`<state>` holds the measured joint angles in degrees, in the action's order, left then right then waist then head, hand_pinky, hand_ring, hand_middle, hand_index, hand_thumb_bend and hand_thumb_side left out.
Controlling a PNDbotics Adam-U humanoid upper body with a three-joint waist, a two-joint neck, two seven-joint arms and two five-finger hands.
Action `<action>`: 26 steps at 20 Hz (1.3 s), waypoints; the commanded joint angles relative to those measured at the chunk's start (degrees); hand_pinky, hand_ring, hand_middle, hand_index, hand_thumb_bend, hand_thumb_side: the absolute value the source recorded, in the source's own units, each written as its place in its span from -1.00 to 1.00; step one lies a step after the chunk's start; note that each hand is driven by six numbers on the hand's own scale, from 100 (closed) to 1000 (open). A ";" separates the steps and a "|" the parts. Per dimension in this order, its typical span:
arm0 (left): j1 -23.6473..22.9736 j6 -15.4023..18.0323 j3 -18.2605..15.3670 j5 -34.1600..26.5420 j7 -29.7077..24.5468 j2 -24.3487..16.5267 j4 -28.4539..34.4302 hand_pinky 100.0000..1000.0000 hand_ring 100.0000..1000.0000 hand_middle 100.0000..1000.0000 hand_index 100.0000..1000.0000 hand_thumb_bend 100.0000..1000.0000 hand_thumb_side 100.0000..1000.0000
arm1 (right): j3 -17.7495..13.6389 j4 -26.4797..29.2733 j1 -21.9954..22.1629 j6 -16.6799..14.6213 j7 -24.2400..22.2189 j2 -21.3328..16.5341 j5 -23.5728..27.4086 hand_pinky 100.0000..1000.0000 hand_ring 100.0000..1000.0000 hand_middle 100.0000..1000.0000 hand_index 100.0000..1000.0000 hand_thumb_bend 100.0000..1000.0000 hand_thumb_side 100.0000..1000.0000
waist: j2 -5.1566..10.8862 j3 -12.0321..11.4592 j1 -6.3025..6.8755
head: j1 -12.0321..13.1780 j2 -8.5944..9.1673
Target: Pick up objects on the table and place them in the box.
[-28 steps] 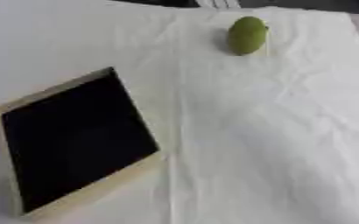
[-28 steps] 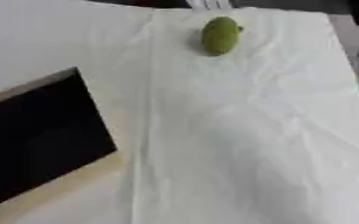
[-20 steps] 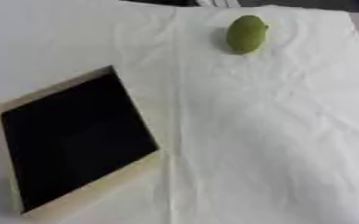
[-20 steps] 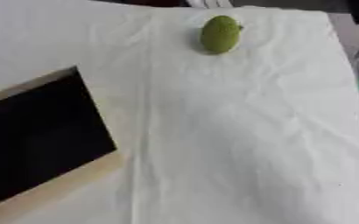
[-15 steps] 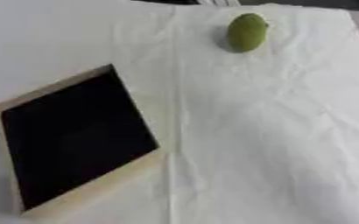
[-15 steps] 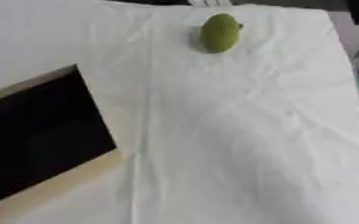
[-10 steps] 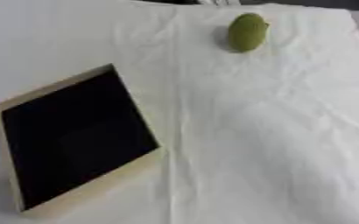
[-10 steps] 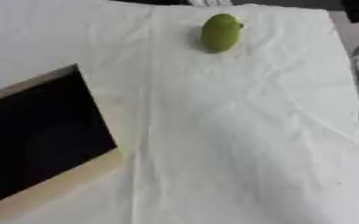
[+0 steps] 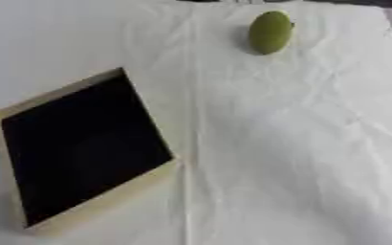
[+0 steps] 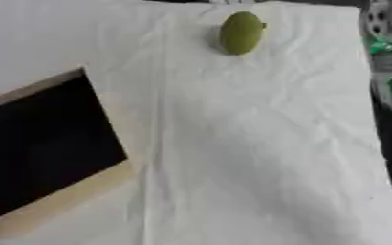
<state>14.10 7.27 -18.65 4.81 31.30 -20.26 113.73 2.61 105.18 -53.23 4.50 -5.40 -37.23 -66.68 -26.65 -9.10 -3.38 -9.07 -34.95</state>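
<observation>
The oval green fruit [image 9: 269, 32] lies on the white cloth [image 9: 299, 143], well apart from the black-lined wooden box [image 9: 78, 148]; the right hand is partly visible and moving, but the fruit is not yet picked up.

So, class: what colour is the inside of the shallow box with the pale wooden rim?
Black inside the shallow wooden-rimmed box, seen best in the left eye view.

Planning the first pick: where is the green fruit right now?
The green fruit lies at the far edge of the white cloth, right of centre in the left eye view, well apart from the box at near left.
</observation>
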 commanded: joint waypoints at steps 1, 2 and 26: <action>-0.03 0.04 0.02 -0.12 -0.36 -1.83 0.86 -0.10 0.10 0.24 0.39 -0.22 -0.01 | 2.49 -4.93 -4.02 -3.46 -7.58 -3.25 1.93 0.69 0.72 0.72 0.73 -0.32 -0.36 | 1.91 -0.01 0.19 | -0.12 -0.46; -0.04 0.03 0.03 -0.12 -0.38 -1.86 0.86 -0.10 0.10 0.24 0.39 -0.22 -0.01 | 2.72 -5.94 -4.83 -4.25 -8.88 -3.43 2.43 0.69 0.72 0.72 0.73 -0.32 -0.36 | 1.94 0.03 0.18 | -0.09 -0.49; -0.52 -0.17 0.18 0.07 -0.89 -2.43 0.86 -0.10 0.11 0.24 0.39 -0.24 -0.01 | 9.00 -19.80 -12.00 -11.68 -46.55 -6.17 23.40 0.85 0.81 0.78 0.87 -0.55 -1.00 | 2.55 0.64 -0.55 | 0.37 -0.73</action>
<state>13.54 6.94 -18.24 4.76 30.65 -20.80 113.73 11.71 85.36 -64.45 -7.69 -51.88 -41.26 -43.74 -25.73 -8.48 -4.15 -8.79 -35.67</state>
